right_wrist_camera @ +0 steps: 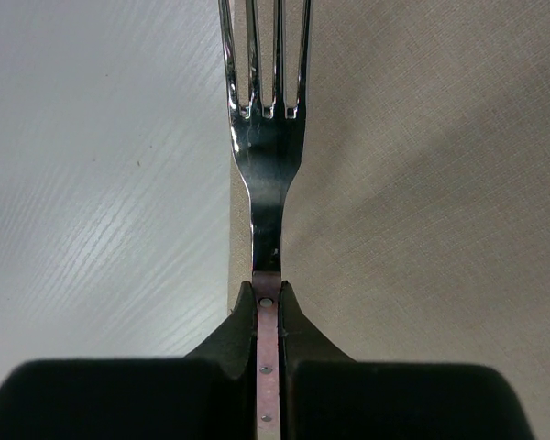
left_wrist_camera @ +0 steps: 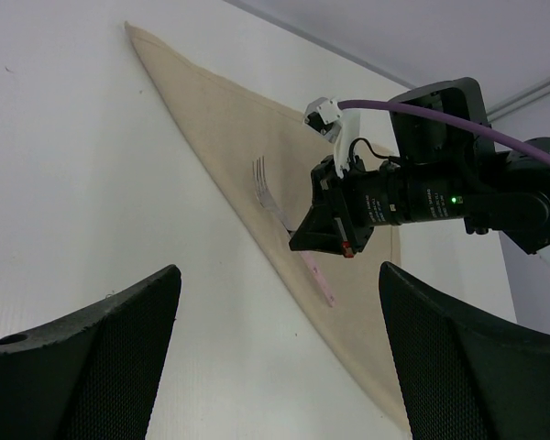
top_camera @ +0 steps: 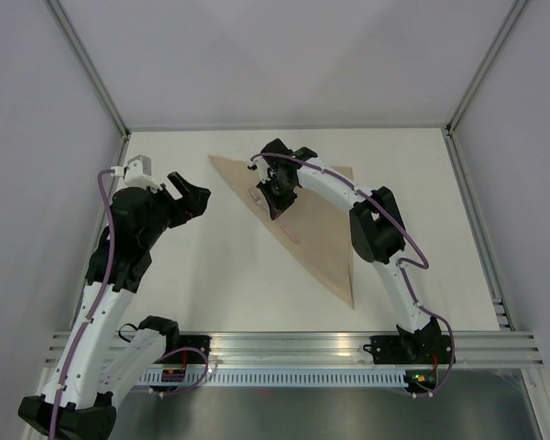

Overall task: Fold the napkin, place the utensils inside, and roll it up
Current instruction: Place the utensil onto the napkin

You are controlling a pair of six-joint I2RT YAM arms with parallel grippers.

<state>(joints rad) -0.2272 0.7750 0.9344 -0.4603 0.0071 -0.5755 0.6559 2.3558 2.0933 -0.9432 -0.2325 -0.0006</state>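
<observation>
Right gripper [right_wrist_camera: 268,298] is pinching the fork [right_wrist_camera: 268,174] by its pink handle, jaws clenched on it. Neck and tines are projecting ahead of the fingertips, over the long edge of the triangle-folded napkin [top_camera: 325,243] on the table [top_camera: 202,275]. Left gripper [left_wrist_camera: 280,284] is hovering left of the napkin, jaws spread wide, gripping nothing.

The right gripper [right_wrist_camera: 268,302] pinched the fork [right_wrist_camera: 267,165] by its pink handle, tines along the edge of the napkin [right_wrist_camera: 422,183], beside the white table [right_wrist_camera: 101,202].
</observation>
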